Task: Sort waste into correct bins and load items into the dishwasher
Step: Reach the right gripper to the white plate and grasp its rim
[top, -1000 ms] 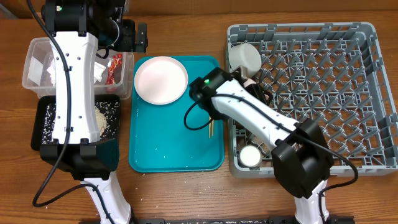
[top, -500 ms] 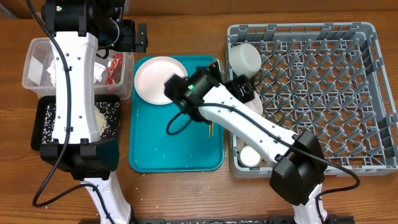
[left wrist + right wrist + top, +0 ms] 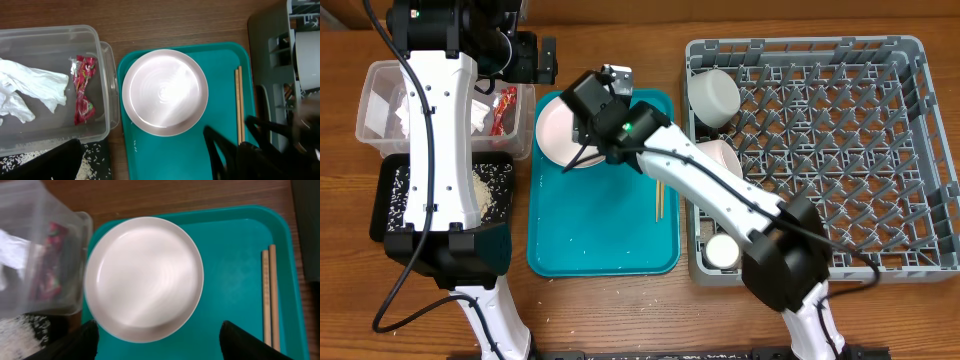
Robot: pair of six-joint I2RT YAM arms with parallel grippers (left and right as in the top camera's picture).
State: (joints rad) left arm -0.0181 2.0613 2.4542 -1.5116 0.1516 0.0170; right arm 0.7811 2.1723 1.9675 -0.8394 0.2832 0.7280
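The pink plate lies on the teal tray's far left part. My right gripper is open and empty right above it, a finger on each side of the plate's near rim. The chopsticks lie side by side on the tray's right part. My left gripper is open and empty, high above the clear tub's right end. The clear tub holds the tissue and the red wrapper.
The grey dish rack at the right holds a white bowl, a white plate and a small cup along its left side. The black tray holds rice. A few rice grains lie on the teal tray.
My right arm has swung left and back from the chopsticks and rack edge to above the pink plate. The left arm has not moved.
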